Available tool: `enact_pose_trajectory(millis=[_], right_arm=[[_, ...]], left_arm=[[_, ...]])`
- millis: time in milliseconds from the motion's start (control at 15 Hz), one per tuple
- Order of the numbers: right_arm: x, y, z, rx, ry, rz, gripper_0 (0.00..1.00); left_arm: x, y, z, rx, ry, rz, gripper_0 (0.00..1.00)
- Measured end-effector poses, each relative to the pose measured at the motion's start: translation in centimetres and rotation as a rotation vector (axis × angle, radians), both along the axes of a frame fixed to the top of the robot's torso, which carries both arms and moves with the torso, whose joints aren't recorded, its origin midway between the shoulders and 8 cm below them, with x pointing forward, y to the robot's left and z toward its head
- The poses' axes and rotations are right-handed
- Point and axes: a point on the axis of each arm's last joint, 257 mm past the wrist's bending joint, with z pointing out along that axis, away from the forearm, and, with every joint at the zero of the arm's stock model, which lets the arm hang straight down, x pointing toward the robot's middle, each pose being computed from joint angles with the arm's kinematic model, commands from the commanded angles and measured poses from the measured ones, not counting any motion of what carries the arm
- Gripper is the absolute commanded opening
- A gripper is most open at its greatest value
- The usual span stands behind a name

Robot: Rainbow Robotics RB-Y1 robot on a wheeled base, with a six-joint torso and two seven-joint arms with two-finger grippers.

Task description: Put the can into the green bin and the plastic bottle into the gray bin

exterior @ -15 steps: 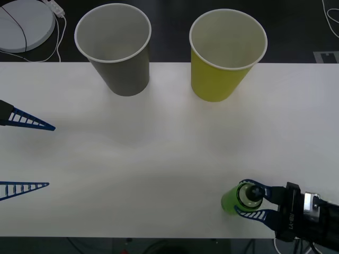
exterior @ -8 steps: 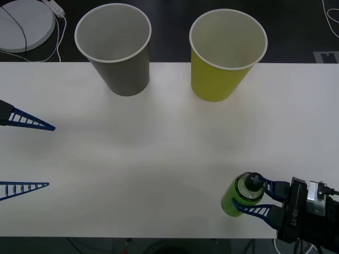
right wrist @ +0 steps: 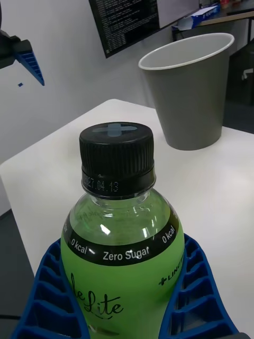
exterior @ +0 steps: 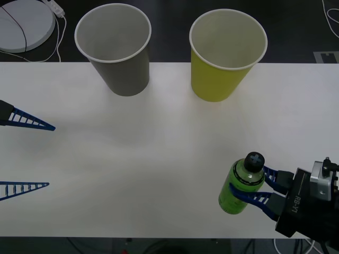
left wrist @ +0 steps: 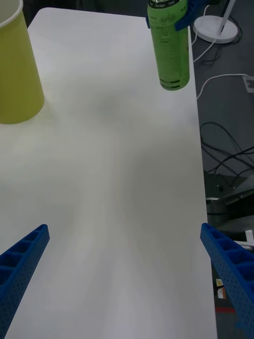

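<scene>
Raised off the white worktop (exterior: 159, 169) since the earlier frame, the small clear green-drink plastic bottle (exterior: 241, 183) sits clenched in the right gripper (exterior: 260, 190); left gripper (exterior: 26, 153) spread apart, idle.

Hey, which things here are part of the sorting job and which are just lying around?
Part of the job:
- plastic bottle, gripped by the right gripper
- gray bin
- green bin

Just lying about:
- white round base with its cable, beyond the table
- left gripper, open and idle
</scene>
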Motion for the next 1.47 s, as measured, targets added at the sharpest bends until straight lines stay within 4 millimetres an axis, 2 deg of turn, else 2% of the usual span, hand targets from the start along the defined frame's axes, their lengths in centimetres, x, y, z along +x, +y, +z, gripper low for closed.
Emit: enact_pose_trajectory(millis=[267, 533, 1467], right_arm=[[0.7, 0.8, 2.9, -0.011, -0.024, -0.056, 0.00], [1.2, 1.2, 4.9, -0.001, -0.022, -0.055, 0.00], [2.6, 3.4, 9.5, 0.075, 0.116, -0.001, 0.00]], left_arm=[[0.0, 0.0, 0.0, 0.000, 0.000, 0.000, 1.00], [0.0, 0.0, 0.0, 0.000, 0.000, 0.000, 1.00], [0.0, 0.0, 0.0, 0.000, 0.000, 0.000, 1.00]])
